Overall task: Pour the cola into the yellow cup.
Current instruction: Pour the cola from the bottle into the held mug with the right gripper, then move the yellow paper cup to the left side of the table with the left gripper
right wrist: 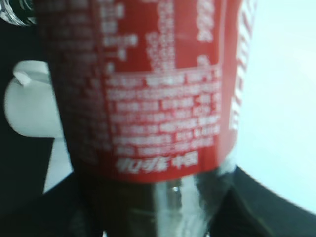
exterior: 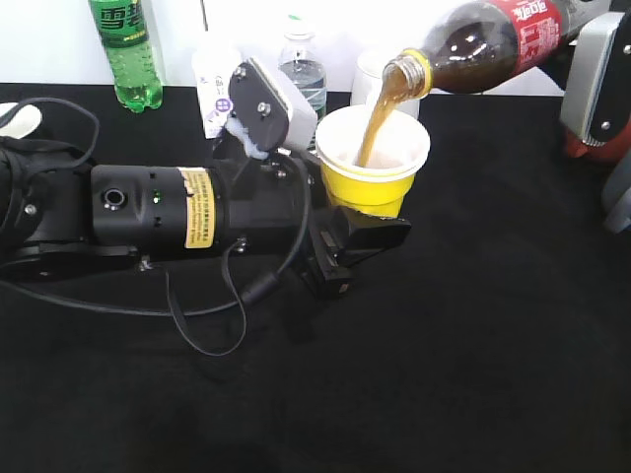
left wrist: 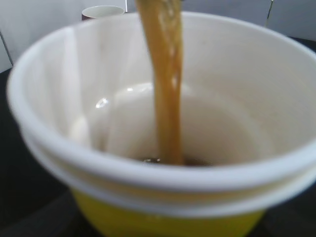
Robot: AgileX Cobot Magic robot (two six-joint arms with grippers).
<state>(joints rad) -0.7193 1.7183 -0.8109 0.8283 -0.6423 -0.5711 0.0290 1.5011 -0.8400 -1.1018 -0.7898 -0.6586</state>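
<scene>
The cola bottle (exterior: 488, 41) is tipped at the top right, its open mouth above the yellow cup (exterior: 371, 187). A brown stream falls from the mouth into the cup. My left gripper (exterior: 363, 235) is shut on the yellow cup and holds it well above the black table. The left wrist view shows the cup (left wrist: 163, 217) from close, with the stream hitting a little dark liquid at the bottom. My right gripper is shut on the cola bottle; the right wrist view is filled by the red label (right wrist: 158, 98). Its fingers are hidden by the bottle.
A green soda bottle (exterior: 126, 49) stands at the back left. A small clear water bottle (exterior: 302, 69) and a white packet (exterior: 213, 84) stand behind my left arm. A white mug (exterior: 367, 74) is behind the cup. A red object (exterior: 592, 148) sits at the right edge.
</scene>
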